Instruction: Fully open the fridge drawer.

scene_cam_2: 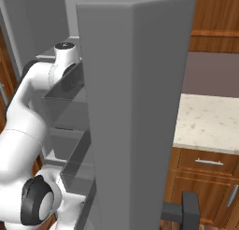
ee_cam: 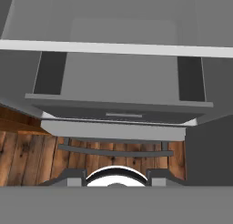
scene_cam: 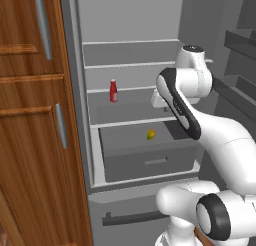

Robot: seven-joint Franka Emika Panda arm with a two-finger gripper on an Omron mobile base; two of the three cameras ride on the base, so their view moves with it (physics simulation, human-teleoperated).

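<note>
Dark-grey and box-shaped, the fridge drawer is seen in the lower part of the open fridge interior, beneath the lowest of the flat grey shelves and above the lower front panel with its long dark bar handle. Its long axis is laid across the fridge, from side wall to side wall, and its front face, with the small lighter slot handle at the centre, is turned outward toward the robot. In the hand view the drawer is looked down upon from above, its front edge and slot handle lying across the frame ahead of the tool, well apart from it; nothing is touched. Only the bases of the tool's fingers are shown at the lower edge of that view, so whether the tool is released or clenched cannot be told. A red bottle is stood upright on a middle shelf near its left edge, and a small yellow-green fruit is seen at the drawer's top.
</note>
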